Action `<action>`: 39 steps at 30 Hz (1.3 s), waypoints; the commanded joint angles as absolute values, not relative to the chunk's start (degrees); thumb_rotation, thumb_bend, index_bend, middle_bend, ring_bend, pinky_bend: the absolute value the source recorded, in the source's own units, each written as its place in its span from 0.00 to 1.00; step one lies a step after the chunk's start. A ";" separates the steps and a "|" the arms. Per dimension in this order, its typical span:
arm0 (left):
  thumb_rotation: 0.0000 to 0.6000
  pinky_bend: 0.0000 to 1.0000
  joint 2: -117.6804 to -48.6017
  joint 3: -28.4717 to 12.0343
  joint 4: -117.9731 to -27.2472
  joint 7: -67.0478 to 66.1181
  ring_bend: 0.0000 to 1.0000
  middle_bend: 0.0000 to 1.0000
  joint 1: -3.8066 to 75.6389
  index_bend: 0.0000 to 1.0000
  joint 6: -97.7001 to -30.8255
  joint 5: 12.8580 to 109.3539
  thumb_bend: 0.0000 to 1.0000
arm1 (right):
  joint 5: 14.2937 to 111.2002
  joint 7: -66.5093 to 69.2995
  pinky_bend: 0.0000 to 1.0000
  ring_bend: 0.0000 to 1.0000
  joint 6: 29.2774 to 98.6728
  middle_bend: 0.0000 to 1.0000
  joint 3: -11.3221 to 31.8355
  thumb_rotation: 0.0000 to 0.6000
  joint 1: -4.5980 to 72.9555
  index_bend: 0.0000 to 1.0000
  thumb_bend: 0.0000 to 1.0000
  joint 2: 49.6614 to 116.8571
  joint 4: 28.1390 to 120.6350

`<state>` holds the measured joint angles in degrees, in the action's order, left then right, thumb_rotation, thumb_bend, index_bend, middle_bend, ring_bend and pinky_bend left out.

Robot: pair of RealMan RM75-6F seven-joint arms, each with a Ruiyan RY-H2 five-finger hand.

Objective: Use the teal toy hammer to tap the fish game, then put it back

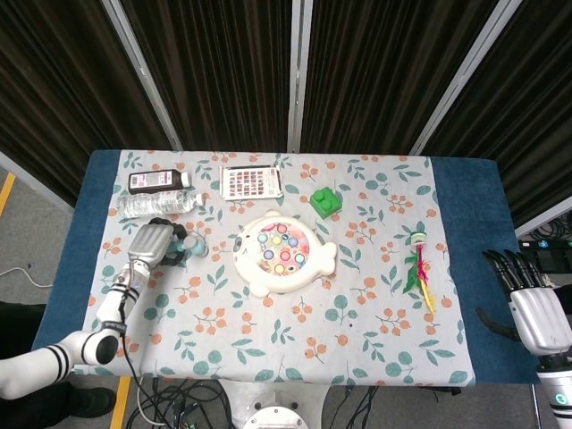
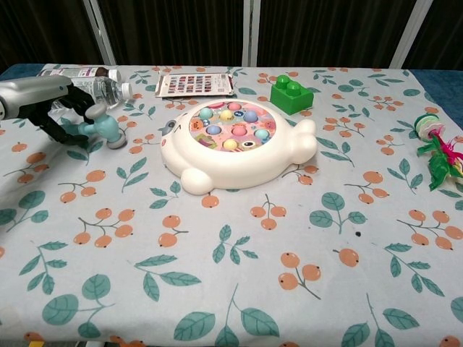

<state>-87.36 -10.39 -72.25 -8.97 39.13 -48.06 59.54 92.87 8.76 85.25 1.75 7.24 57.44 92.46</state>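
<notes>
While the left hand wraps its fingers around the teal toy hammer handle, head resting on the tabletop left of the fish game, a shallow grip risks slip on lift, and the water bottle just behind may get knocked.

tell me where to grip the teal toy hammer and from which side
Grip the teal plastic toy hammer by its slim handle, coming from the left: the handle points that way, under the left hand, leaving the head towards the white fish game free to tap.
</notes>
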 commanded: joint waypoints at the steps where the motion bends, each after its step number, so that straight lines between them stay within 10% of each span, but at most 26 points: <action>1: 1.00 0.20 -87.53 -10.34 -72.08 -8.90 0.26 0.40 39.14 0.44 -48.12 59.56 0.33 | 92.84 8.70 0.00 0.00 85.23 0.11 1.75 1.00 7.24 0.00 0.18 57.42 92.50; 26: 1.00 0.26 -88.24 -10.55 -70.33 -3.38 0.37 0.51 38.89 0.56 -48.76 62.79 0.51 | 92.62 7.75 0.00 0.00 85.15 0.12 1.68 1.00 7.07 0.00 0.18 57.05 93.42; 39: 1.00 0.45 -88.67 -8.89 -66.69 17.56 0.47 0.61 37.98 0.62 -58.86 81.08 0.53 | 93.13 6.21 0.00 0.00 86.31 0.12 1.59 1.00 6.41 0.00 0.18 56.33 94.78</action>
<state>-88.36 -9.65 -68.14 12.61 38.05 -55.08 76.23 93.11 6.23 86.28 1.60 6.43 56.35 94.76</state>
